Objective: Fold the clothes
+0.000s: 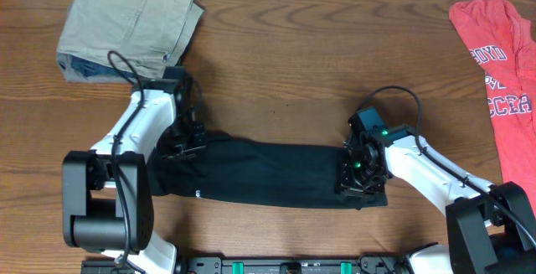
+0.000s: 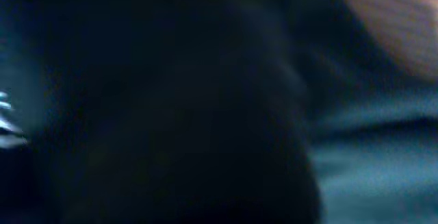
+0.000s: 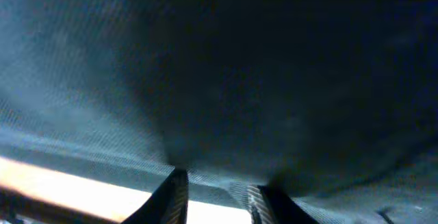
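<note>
Two ends manned: black shirt lies 9-to-3, right tool seemingly pinching its 3 o'clock hem, left tool at 9, grip unreadable.

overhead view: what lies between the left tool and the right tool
The black soft-fabric shirt, folded into a long band, fills the whole stretch from the left tool to the right tool. The overhead view shows it.

left claw buried in black shirt, blurred
</note>
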### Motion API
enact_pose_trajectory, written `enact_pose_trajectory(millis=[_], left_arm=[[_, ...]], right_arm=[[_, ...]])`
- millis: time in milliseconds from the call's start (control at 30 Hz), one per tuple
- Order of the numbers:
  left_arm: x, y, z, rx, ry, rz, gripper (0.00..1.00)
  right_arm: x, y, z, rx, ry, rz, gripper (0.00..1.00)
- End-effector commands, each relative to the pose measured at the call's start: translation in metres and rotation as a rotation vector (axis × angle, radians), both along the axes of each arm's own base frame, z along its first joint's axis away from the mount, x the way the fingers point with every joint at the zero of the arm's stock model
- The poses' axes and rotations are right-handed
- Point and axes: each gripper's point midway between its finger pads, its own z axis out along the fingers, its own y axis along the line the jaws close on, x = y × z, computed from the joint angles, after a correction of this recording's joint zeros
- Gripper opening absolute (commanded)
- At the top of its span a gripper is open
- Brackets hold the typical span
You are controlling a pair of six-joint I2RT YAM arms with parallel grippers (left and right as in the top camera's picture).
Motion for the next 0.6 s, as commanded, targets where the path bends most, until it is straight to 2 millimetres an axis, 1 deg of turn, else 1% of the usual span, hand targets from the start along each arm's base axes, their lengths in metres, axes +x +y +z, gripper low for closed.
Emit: enact_pose_trajectory(millis=[0, 100, 233, 333, 467, 567], left_arm=[[-0.007, 0.023, -0.009, 0.033, 0.013, 0.071, 0.06], [-0.013, 0.037, -0.014, 0.033, 0.026, 0.128, 0.06], [-0.018, 0.053, -0.015, 0.037, 0.039, 0.209, 0.06], [-0.02, 0.062, -0.014, 0.042, 0.041, 0.283, 0.06], [-0.022, 0.068, -0.008, 0.042, 0.034, 0.306, 0.06], [-0.024, 0.068, 0.001, 0.043, 0.02, 0.308, 0.06]], right_arm=[[0.004, -0.01, -0.004, -0.047, -0.006, -0.056, 0.24], [0.007, -0.009, -0.005, -0.047, -0.009, -0.091, 0.2], [0.011, -0.01, -0.006, -0.056, -0.02, -0.109, 0.19], [0.019, -0.007, -0.006, -0.043, -0.05, -0.125, 0.19], [0.026, -0.006, -0.006, -0.043, -0.073, -0.15, 0.18], [0.03, -0.017, -0.008, -0.099, -0.084, -0.193, 0.17]])
